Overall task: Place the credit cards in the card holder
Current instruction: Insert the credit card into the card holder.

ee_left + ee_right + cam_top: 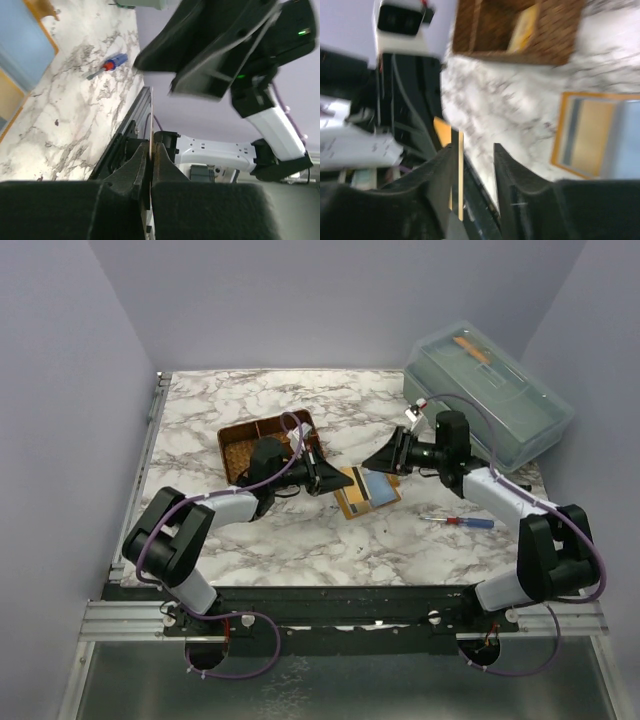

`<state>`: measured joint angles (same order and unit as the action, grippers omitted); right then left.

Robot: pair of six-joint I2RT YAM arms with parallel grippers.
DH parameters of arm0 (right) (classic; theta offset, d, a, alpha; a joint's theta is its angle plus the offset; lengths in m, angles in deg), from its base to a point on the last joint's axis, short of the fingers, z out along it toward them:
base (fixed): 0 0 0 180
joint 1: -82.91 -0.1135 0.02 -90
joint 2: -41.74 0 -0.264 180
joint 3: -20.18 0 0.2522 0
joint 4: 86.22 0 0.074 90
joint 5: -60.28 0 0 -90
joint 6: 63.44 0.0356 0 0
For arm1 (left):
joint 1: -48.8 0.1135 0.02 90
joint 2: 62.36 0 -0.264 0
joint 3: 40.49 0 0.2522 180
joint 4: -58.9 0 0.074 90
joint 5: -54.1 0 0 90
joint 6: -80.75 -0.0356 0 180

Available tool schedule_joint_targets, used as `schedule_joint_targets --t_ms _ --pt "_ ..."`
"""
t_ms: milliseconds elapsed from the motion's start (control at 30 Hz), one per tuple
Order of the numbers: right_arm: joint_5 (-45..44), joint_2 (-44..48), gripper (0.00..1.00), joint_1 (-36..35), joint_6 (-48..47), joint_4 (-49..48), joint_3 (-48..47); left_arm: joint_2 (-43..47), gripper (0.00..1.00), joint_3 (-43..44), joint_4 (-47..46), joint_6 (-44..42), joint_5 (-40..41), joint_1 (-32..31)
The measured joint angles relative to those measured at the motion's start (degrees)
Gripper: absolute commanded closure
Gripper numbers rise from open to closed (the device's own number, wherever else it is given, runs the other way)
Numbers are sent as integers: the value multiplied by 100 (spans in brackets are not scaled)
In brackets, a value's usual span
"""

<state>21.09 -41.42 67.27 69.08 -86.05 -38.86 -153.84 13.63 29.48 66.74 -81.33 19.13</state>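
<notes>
Card holder (365, 495) lies open on the counter (250, 540) between the arms, and the left gripper (151, 149), clamped on one credit card (152, 110) just left of it, could twist or drop that card if the open, empty right gripper (474, 150) bumps it.

The surface (260, 535) is smooth and marble-patterned in white and grey, with a faint sheen. The basket (240, 445) is rough brown wickerwork. The card holder (350, 505) looks like matt orange-tan leather. The storage box (500, 415) is translucent, glossy plastic. The screwdriver (465, 523) has a shiny red and blue plastic handle. The left gripper (151, 150) is matt black plastic, and the credit card (151, 115) between its fingers is thin and stiff.
</notes>
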Motion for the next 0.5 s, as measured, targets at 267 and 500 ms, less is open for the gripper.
schedule_joint_targets --t_ms 267,500 --pt "-1602 -828 47 109 -1143 2310 -1266 -382 100 7 737 -188 619 -111" --pt "-2677 -1320 46 109 -1606 3180 -1300 -870 100 658 1779 -531 1196 -442"
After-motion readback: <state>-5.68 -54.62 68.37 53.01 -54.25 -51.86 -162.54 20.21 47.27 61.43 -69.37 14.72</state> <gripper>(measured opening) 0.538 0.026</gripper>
